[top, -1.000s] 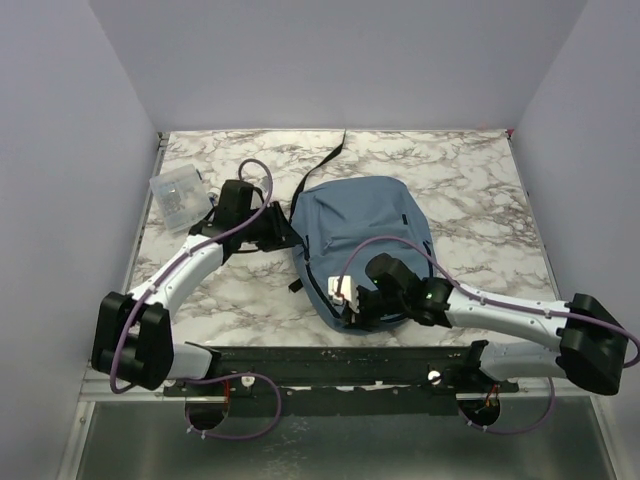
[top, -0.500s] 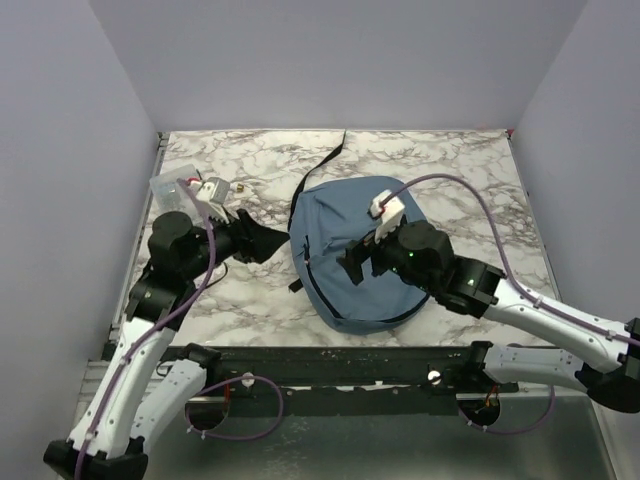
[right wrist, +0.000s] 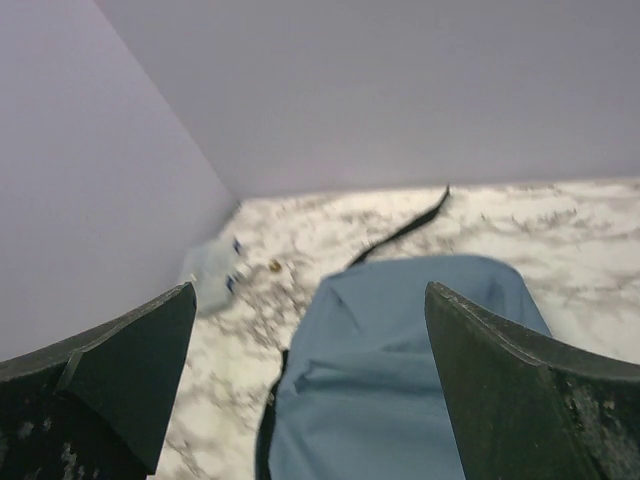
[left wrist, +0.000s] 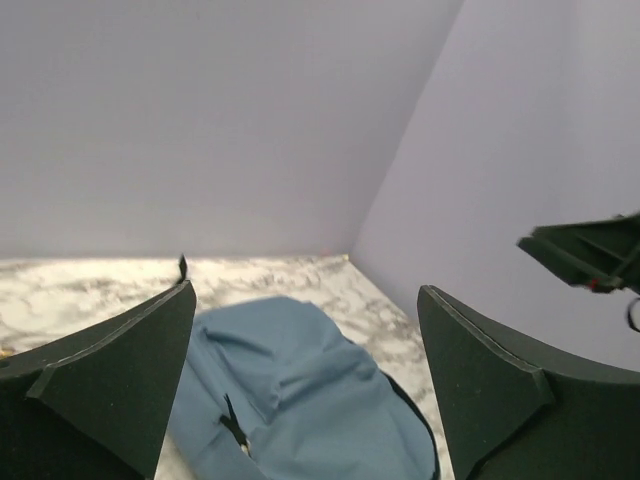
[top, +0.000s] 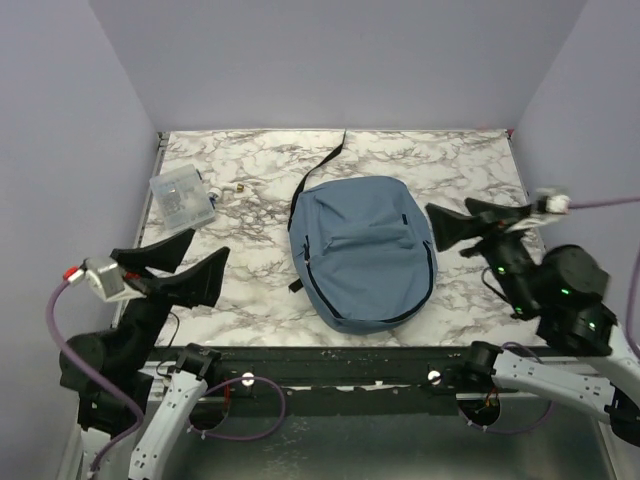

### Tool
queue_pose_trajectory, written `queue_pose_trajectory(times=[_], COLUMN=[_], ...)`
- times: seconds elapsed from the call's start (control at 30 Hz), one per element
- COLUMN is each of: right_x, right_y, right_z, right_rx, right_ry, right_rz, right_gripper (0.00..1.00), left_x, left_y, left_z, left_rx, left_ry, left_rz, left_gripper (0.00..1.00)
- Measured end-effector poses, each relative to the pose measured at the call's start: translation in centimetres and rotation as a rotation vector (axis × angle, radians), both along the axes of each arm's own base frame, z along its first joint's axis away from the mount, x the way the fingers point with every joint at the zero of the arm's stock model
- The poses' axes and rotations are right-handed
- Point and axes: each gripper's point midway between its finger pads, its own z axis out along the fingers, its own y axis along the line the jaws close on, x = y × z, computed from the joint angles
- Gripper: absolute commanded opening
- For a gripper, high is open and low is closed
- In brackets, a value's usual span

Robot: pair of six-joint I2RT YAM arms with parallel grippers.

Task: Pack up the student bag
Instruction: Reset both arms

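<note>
Both arms have pulled back from the soft dusty-blue fabric backpack [top: 365,250]. The left end effector [top: 207,245] now hangs off to its left and the right end effector [top: 449,207] to its right, each spread wide and holding nothing. The backpack lies flat on the white marbled surface [top: 470,170], its zippers seemingly shut. A clear plastic box [top: 182,197] sits beyond its left side, unpacked. Packing looks paused or finished; adding that box would mean reopening a zipper first.
</note>
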Motion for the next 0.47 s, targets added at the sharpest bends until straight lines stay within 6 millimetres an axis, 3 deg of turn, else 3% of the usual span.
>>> queue_pose_trajectory(times=[0.1, 0.2, 0.27, 0.47], right_x=[-2.0, -3.3, -3.3, -2.0], right_y=[-3.5, -5.6, -5.7, -4.0], right_z=[4.0, 6.1, 6.3, 4.3], right_rx=[0.159, 0.259, 0.272, 0.205], right_ry=[-0.116, -0.179, -0.189, -0.155], right_rz=[-0.004, -0.007, -0.008, -0.022], right_gripper=[1.00, 1.00, 1.00, 1.00], left_x=[-1.4, -2.0, -1.7, -0.1], left_y=[1.6, 2.6, 2.9, 3.1], left_z=[0.6, 0.2, -0.2, -0.6], left_rx=[-0.047, -0.078, -0.083, -0.081], left_ry=[-0.075, -0.107, -0.104, -0.065], left_rz=[0.063, 0.103, 0.122, 0.160], left_gripper=[0.98, 0.98, 0.98, 0.98])
